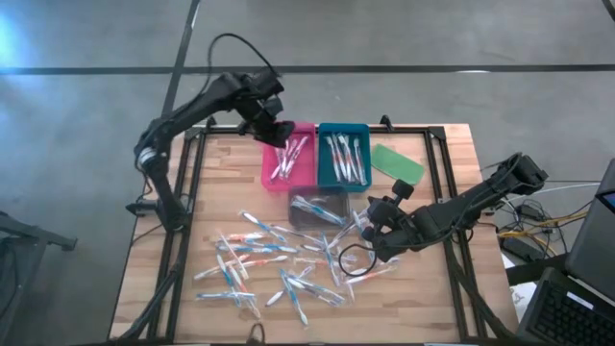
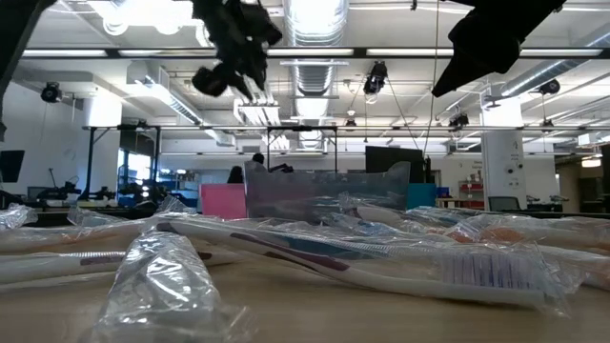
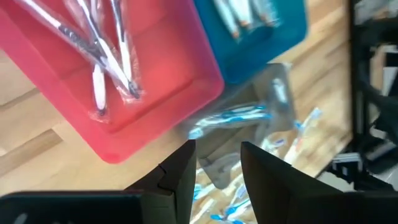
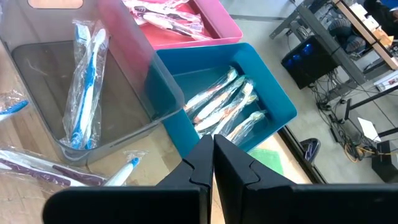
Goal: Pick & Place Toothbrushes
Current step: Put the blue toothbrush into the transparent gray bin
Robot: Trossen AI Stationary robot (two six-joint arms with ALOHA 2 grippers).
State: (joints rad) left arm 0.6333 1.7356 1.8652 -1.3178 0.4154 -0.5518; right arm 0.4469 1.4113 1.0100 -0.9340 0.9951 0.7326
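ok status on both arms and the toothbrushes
Left gripper open, empty, over pink tray. Right gripper shut, empty, beside the clear bin. Loose toothbrushes still on table. Nothing blocking.

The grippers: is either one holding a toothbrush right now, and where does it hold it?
Neither. The left gripper is open and empty above the pink tray. The right gripper is shut with nothing between its fingers, near the clear tray.
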